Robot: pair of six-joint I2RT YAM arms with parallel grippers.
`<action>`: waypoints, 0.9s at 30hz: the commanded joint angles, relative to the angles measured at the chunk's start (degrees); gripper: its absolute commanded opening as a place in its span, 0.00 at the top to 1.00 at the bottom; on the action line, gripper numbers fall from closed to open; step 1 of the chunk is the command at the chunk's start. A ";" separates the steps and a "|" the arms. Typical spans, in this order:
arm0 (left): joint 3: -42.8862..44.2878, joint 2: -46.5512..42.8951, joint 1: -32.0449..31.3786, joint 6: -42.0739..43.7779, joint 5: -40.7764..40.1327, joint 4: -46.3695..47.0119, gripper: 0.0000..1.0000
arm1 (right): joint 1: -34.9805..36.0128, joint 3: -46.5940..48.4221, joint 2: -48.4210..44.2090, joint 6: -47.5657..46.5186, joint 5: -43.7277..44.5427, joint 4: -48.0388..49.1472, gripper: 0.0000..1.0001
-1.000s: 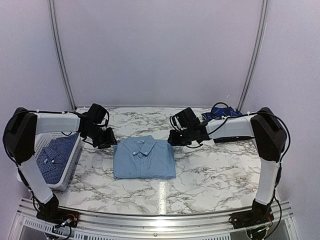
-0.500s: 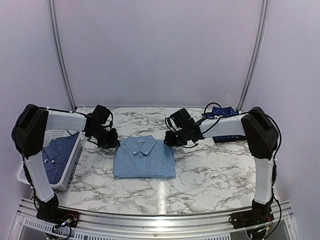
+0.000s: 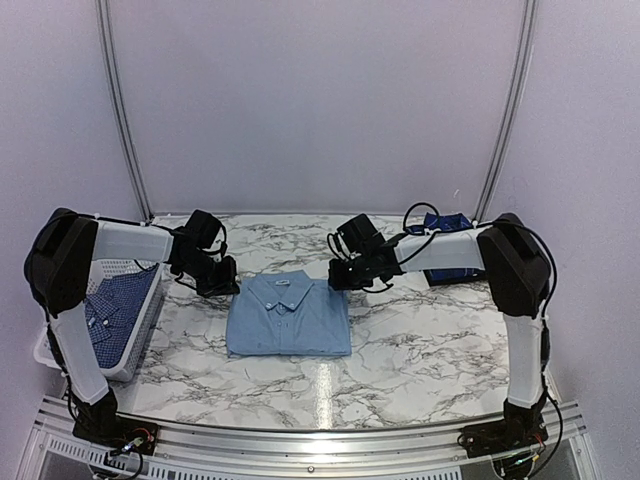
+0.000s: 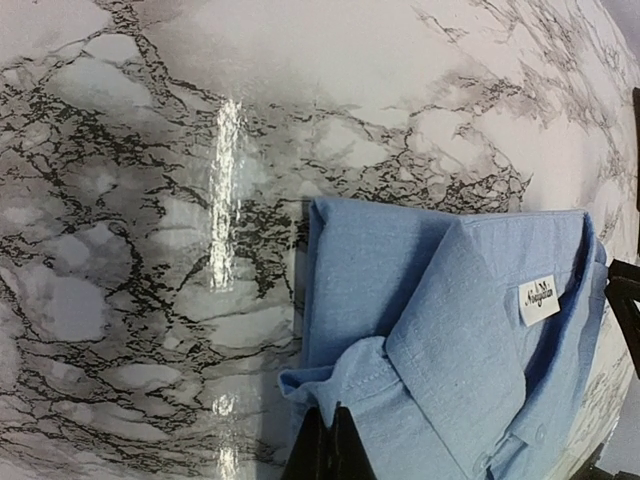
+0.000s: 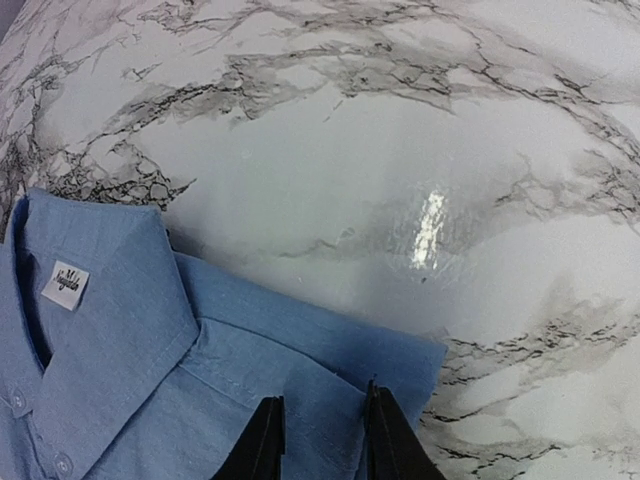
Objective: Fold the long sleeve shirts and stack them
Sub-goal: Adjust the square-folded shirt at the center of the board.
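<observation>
The plain light blue long sleeve shirt (image 3: 288,315) lies folded, collar to the back, in the middle of the marble table (image 3: 430,350). My left gripper (image 3: 222,283) is at its back left corner. In the left wrist view it (image 4: 335,432) is shut on a small pinched fold of the shirt's shoulder (image 4: 400,370). My right gripper (image 3: 340,277) is at the back right corner. In the right wrist view its fingertips (image 5: 383,425) stand apart, set on the shoulder cloth (image 5: 150,340), open (image 5: 322,435). A blue-and-white check shirt (image 3: 110,305) lies in the basket. A dark navy shirt (image 3: 447,224) lies at the back right.
A white plastic basket (image 3: 140,345) stands at the table's left edge, under the left arm. The right arm reaches in front of the navy shirt. Metal rails (image 3: 300,440) run along the near edge, and pale walls close the back and sides.
My left gripper has closed on the shirt's left shoulder fold. My right gripper has slid a little left onto the shirt's right shoulder, its jaws barely changed.
</observation>
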 commanded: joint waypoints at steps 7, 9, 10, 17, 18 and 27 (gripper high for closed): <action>2.00 0.84 0.05 0.34 0.98 1.34 1.00 | -0.20 2.98 2.01 -0.42 1.99 -1.53 0.79; 2.01 0.82 0.04 0.29 0.99 1.32 1.00 | -0.15 3.06 2.01 -0.39 2.95 -2.29 0.79; 1.97 0.84 0.08 0.29 1.05 1.29 1.00 | -0.12 2.99 1.97 -0.33 3.22 -2.44 0.79; 2.18 1.01 -0.19 0.14 0.94 1.36 1.00 | -0.18 2.72 2.35 -0.24 3.17 -2.13 0.79; 2.25 1.02 -0.23 0.16 0.94 1.36 1.00 | -0.12 2.78 2.43 -0.33 2.90 -1.84 0.79; 2.89 0.31 -0.83 0.45 0.78 1.30 1.00 | 0.84 3.51 1.42 -0.63 2.64 -1.74 0.99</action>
